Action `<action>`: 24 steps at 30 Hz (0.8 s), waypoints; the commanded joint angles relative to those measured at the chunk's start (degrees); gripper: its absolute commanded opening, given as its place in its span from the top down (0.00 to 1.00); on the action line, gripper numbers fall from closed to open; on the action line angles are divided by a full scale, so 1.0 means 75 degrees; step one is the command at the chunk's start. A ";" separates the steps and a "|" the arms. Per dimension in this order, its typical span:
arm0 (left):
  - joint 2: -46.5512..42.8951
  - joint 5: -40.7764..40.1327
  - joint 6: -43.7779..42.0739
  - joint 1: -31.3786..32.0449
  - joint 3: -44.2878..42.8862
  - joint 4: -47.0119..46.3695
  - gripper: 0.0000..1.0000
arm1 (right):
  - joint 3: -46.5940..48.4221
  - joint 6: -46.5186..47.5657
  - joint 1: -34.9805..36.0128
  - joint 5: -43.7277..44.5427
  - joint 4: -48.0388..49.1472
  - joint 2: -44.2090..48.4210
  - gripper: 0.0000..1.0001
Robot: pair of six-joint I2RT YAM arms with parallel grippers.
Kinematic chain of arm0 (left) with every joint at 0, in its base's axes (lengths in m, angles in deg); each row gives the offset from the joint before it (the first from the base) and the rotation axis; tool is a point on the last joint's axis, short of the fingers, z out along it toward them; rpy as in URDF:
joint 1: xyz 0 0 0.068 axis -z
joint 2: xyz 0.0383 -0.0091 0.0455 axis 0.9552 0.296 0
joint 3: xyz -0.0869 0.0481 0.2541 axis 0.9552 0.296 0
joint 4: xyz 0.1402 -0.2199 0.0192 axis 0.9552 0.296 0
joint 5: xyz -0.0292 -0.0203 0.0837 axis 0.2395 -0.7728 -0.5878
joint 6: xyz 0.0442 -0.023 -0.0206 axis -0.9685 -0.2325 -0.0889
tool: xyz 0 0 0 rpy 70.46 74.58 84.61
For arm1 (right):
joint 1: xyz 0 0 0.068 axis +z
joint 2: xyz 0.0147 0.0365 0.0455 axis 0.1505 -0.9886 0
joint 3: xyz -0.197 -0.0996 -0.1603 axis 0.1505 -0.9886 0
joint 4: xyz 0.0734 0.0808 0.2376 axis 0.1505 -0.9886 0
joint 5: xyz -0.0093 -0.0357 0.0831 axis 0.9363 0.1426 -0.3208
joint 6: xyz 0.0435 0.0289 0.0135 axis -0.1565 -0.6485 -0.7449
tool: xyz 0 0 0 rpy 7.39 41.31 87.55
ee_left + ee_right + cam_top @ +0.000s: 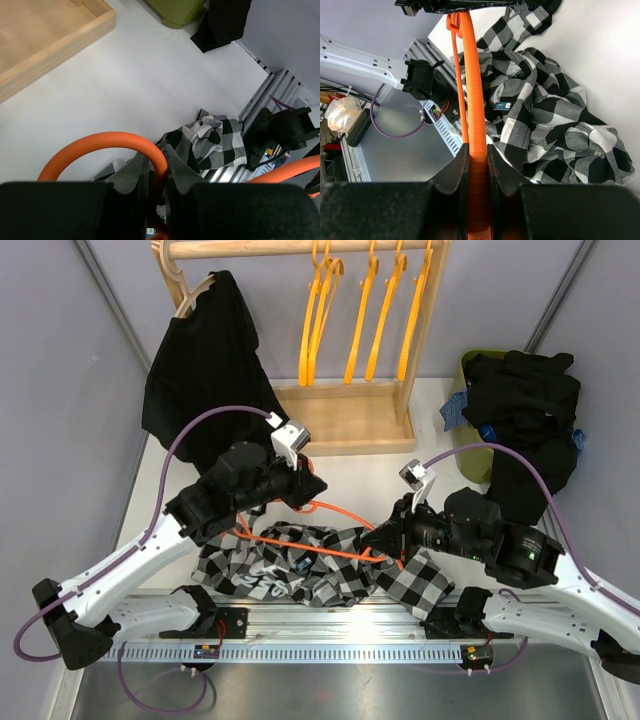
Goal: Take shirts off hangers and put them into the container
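A black-and-white checked shirt [300, 575] lies crumpled on the table near the arm bases, with an orange hanger [335, 510] held above it. My left gripper [300, 485] is shut on the hanger's curved hook [110, 142], which runs between its fingers [172, 165]. My right gripper [385, 540] is shut on the hanger's straight arm [472, 75], with the checked shirt [550, 115] spread beside it. A black shirt [205, 360] hangs at the rack's left end. The olive-green container [468, 365] at the far right holds a heap of black shirts [520, 400].
Several bare orange hangers [350, 320] hang from the wooden rack's rail [300, 248]. The rack's wooden base [345, 420] stands behind the grippers. Grey walls close in on both sides. The metal rail [330, 625] with the arm bases runs along the near edge.
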 commanded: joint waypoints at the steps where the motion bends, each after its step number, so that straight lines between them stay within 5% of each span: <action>1: 0.0026 0.0045 0.0213 0.0068 -0.0634 -0.0617 0.91 | 0.0377 0.0228 0.0044 -0.0134 -0.0044 0.0003 1.00; 2: -0.0009 0.0045 0.0248 0.0079 -0.0587 -0.0570 0.64 | 0.0529 0.0299 0.0056 -0.0052 -0.0186 0.0050 1.00; 4: -0.0300 -0.0071 0.0318 0.0079 -0.0283 -0.0569 0.42 | 0.1021 0.0556 0.0044 0.0205 -0.0560 0.0144 1.00; 5: -0.0430 -0.0130 0.0388 0.0091 -0.0155 -0.0558 0.08 | 0.1197 0.0639 0.0044 0.0276 -0.0666 0.0214 1.00; 6: -0.0570 -0.0246 0.0400 0.0091 0.0114 -0.0558 0.01 | 0.1593 0.0849 0.0044 0.0323 -0.0888 0.0238 1.00; 14: -0.2653 -0.0984 0.0891 0.0220 0.1310 0.0285 0.01 | 0.3504 0.1858 0.0044 0.0476 -0.0891 -0.0276 1.00; 24: -0.4707 -0.1771 0.1513 0.0255 0.2155 0.1621 0.01 | 0.4819 0.3052 0.0056 0.1998 0.1181 -0.1764 1.00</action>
